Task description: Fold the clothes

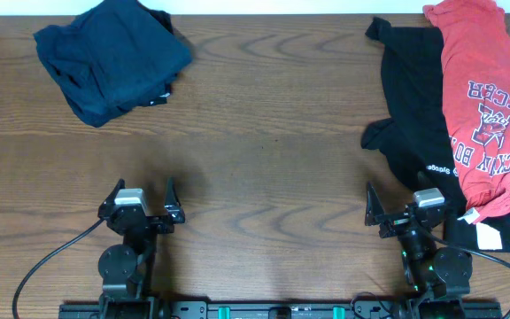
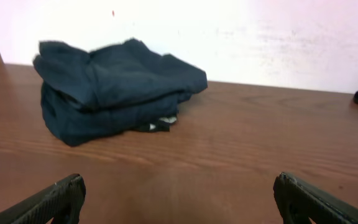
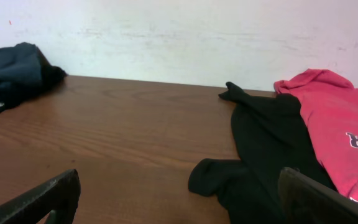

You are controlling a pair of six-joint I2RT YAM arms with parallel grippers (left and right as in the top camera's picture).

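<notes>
A folded dark navy garment [image 1: 112, 57] lies at the table's far left; it also shows in the left wrist view [image 2: 110, 87] and at the left edge of the right wrist view [image 3: 11, 74]. A black shirt [image 1: 414, 115] lies spread at the right, partly under a red shirt with white lettering [image 1: 490, 97]; both show in the right wrist view, the black shirt [image 3: 260, 155] left of the red shirt [image 3: 337, 124]. My left gripper [image 1: 142, 200] is open and empty near the front edge. My right gripper [image 1: 405, 206] is open and empty, beside the black shirt's lower part.
The wooden table [image 1: 264, 133] lies bare between the two clothing groups. A white label [image 1: 486, 236] shows on the black shirt's hem at the right front. A white wall stands behind the table's far edge.
</notes>
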